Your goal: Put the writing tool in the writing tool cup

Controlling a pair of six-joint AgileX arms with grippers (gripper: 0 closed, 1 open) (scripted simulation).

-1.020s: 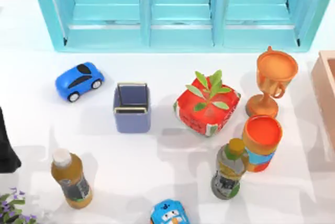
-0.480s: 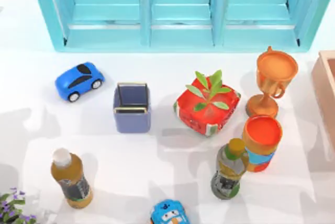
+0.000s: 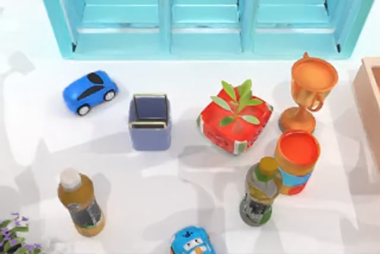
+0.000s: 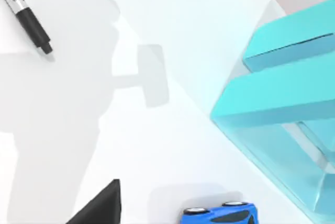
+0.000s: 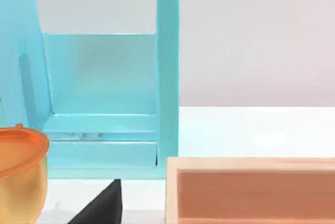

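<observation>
One writing tool is there to move: a slim marker (image 4: 27,19) with a black cap and a pale printed barrel. It lies flat on the white table (image 4: 157,145) in the left wrist view, well apart from the blue toy car (image 4: 222,215) and the turquoise shelf unit (image 4: 282,93). Only a part of its length is inside that picture.

The small square slate-blue cup with a thin metallic rim (image 3: 149,136) stands upright in the centre-left of the top view. The toy car is near it toward the upper left, and the red box with a green plant (image 3: 234,122) is to its right.

I judge the marker to be light, stiff and smooth, so it may roll or slip. A hold across the barrel near its middle should keep it balanced, and it must then be turned upright for the narrow opening.

A dark part of the left gripper (image 4: 102,205) shows above the table near the car. Whether it is open or closed, I cannot tell. The right gripper (image 5: 102,205) is parked beside the pale wooden tray (image 5: 251,190), and its state I cannot tell either.
</observation>
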